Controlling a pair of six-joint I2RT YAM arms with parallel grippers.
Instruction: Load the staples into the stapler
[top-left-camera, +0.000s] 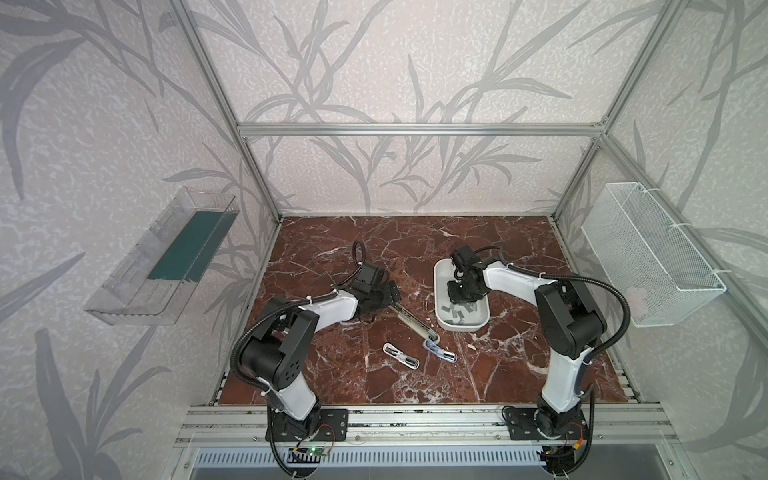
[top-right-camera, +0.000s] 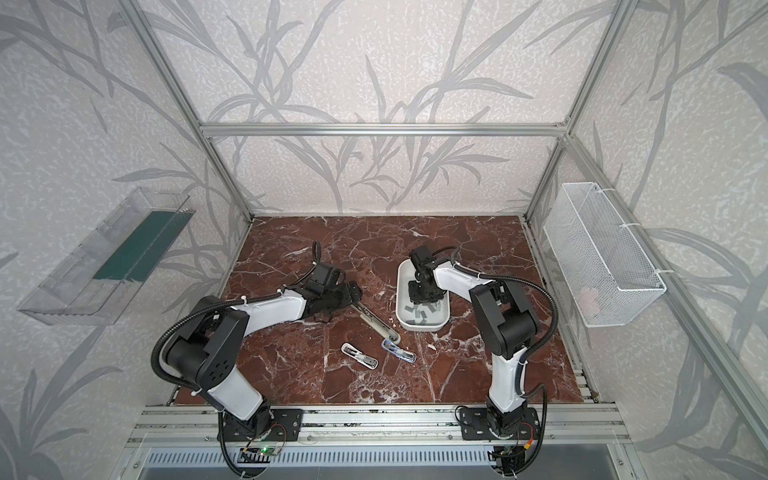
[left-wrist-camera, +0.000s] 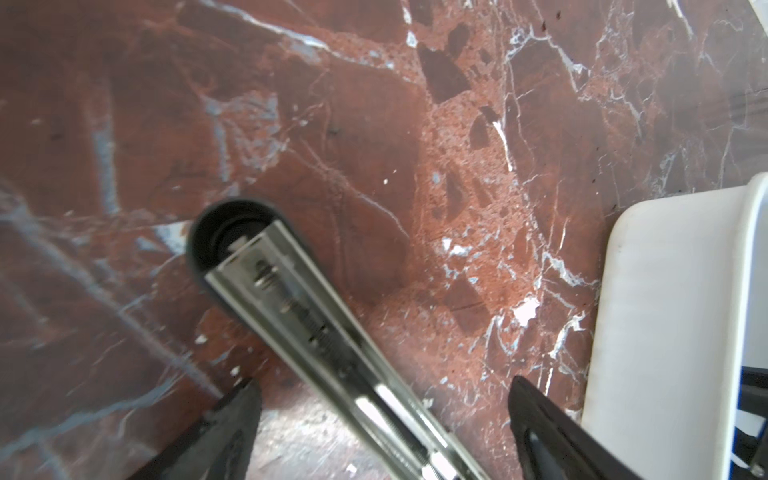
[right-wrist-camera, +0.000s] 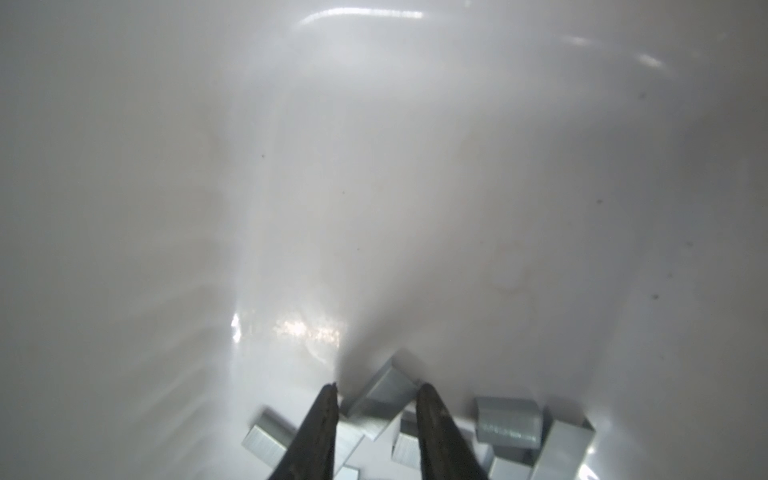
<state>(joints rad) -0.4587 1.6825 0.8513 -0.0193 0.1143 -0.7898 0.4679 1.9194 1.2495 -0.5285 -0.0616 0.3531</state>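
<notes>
- right gripper (right-wrist-camera: 378, 388) fingers (right-wrist-camera: 436, 428) sit at the near edge of the right wrist view. They are parted a little, tips down among the staples (right-wrist-camera: 509, 419), with one strip (right-wrist-camera: 384, 395) right between them. Clamped or only bracketed: cannot tell.
- strips lie loose and criss-crossed, some overlapping, at one end of the white tray (right-wrist-camera: 374, 166). The narrow jaw gap is probably set to take a single strip by its long sides, not to scoop several.
- tray (top-left-camera: 437, 286) sits right of table centre in both top views, staples (top-left-camera: 461, 309) heaped at the end nearer the arm bases, gripper pointing down into it.
- left gripper (left-wrist-camera: 384, 384): jaws wide, released, its fingers (left-wrist-camera: 232, 428) on either side of the stapler (left-wrist-camera: 316, 324), no contact showing.
- stapler (top-left-camera: 415, 324) lies folded open on the marble tabletop (top-left-camera: 519, 365), metal channel and spring facing up, so a strip can drop in from above. It is just beside the tray, which makes for a short carry.
- left jaws straddling it look like prep to pin it steady for loading; my judgement only.
- no strip visible in the channel, though the view is blurred; loading not yet done.
- small grey stapler-like tool (top-left-camera: 401, 356) lies apart, nearer the front edge.
</notes>
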